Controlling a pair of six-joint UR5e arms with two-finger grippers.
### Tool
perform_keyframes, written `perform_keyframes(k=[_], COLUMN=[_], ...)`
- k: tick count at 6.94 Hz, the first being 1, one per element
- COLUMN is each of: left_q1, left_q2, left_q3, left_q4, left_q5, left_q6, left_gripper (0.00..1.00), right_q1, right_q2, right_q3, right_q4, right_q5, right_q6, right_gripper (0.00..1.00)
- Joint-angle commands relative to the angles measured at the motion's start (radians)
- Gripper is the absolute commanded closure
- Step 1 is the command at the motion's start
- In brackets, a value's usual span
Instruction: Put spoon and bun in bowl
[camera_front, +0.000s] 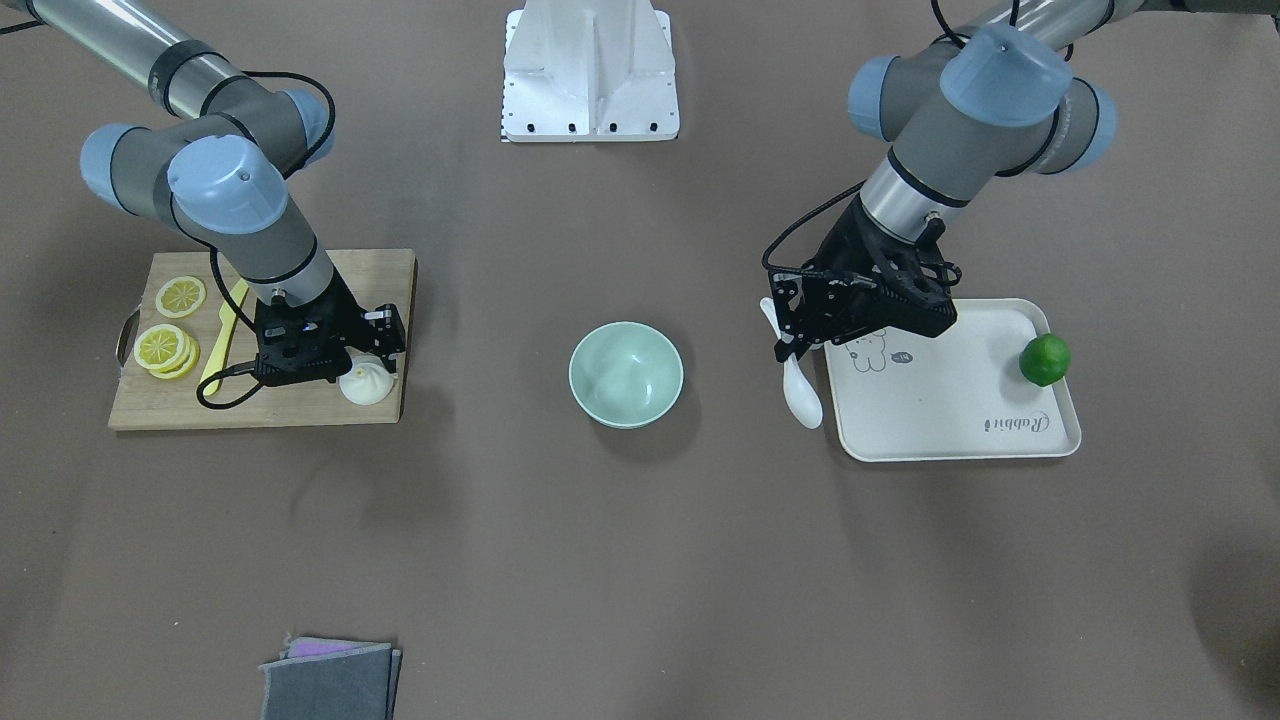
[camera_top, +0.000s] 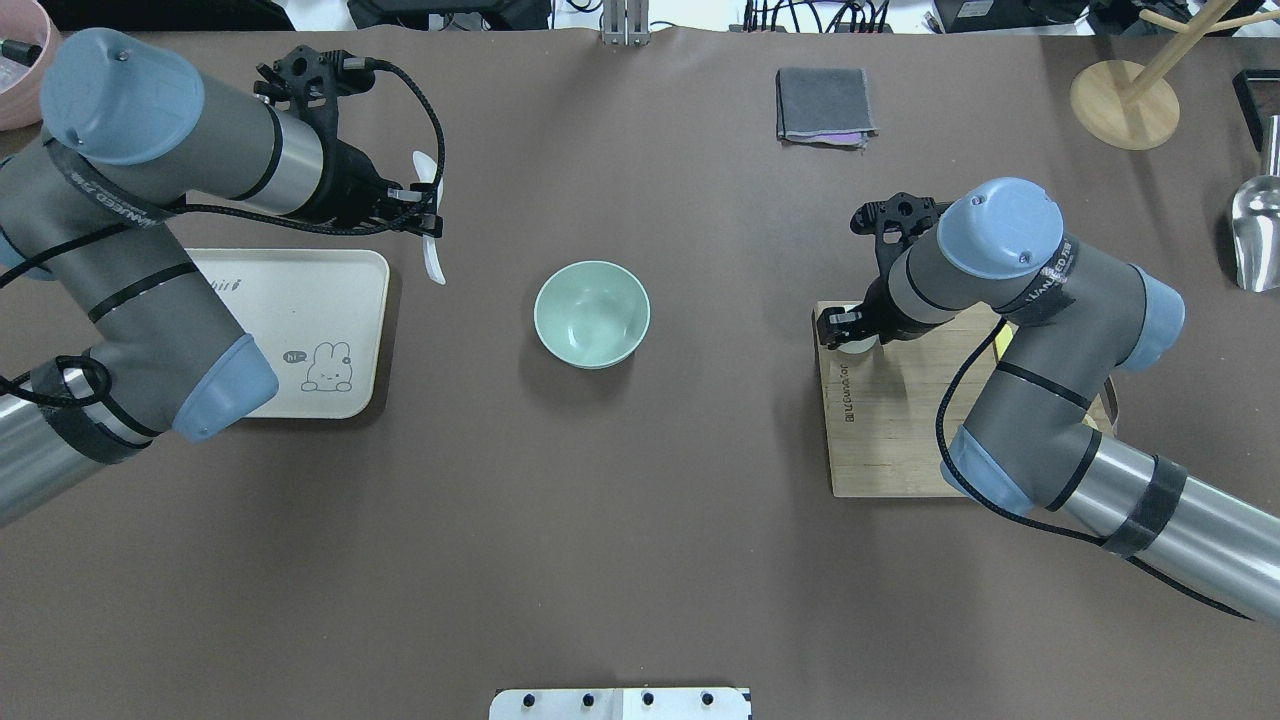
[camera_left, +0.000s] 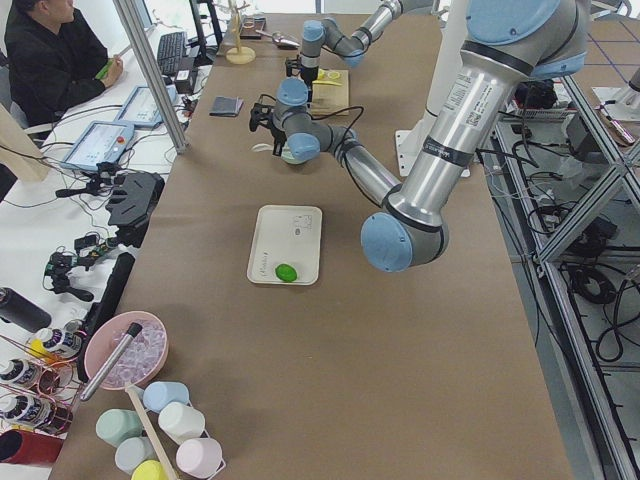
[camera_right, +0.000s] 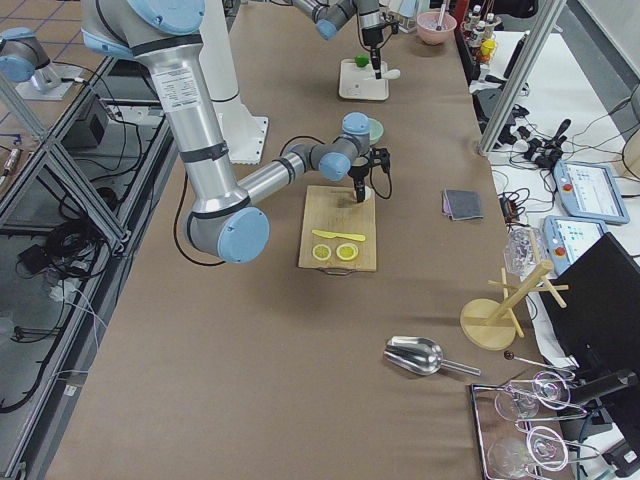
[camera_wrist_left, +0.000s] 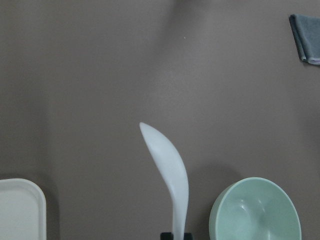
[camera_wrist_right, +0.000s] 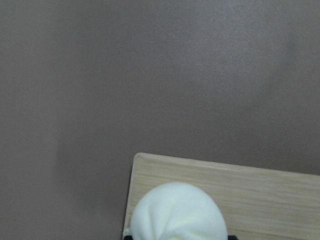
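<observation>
While the bowl stands in the middle of the front view, the left gripper to its right is closed narrowly on the handle of the spoon. The spoon is held over the bare table with its scoop toward the lower edge of the frame, just beside the left edge of the tray. At the left side, the right gripper is low over the lower right corner of the cutting board. Its fingers are still open on both sides of the bun there.
</observation>
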Motion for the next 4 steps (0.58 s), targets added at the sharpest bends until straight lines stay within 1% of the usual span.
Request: perform_keyframes(k=[1,2,3,4], left_q1=[0.01,0.047,0.096,0.142], left_q2=[-0.024,-0.07,-0.137,-0.194], left_q3=[0.006,0.039,0.086,0.139], left_q4=[0.002,0.002,0.002,0.002], left_q5=[0.003,0.047,0.115,0.167], left_q6=[-0.021,-0.068,-0.097,-0.134], left_gripper=[1.0,1.0,1.0,1.0], right_q1=[0.031,0.058,0.086,0.089], right_q2=[0.052,0.083,0.101,0.115], right_q3=[-0.003,0.0,0.003,0.004], right_q4=[-0.007,-0.013,-0.015,-0.013], right_q5=[0.012,0.05,0.08,0.08], right_q6=[0.037,0.079,0.084,0.105], right_gripper=[1.0,1.0,1.0,1.0])
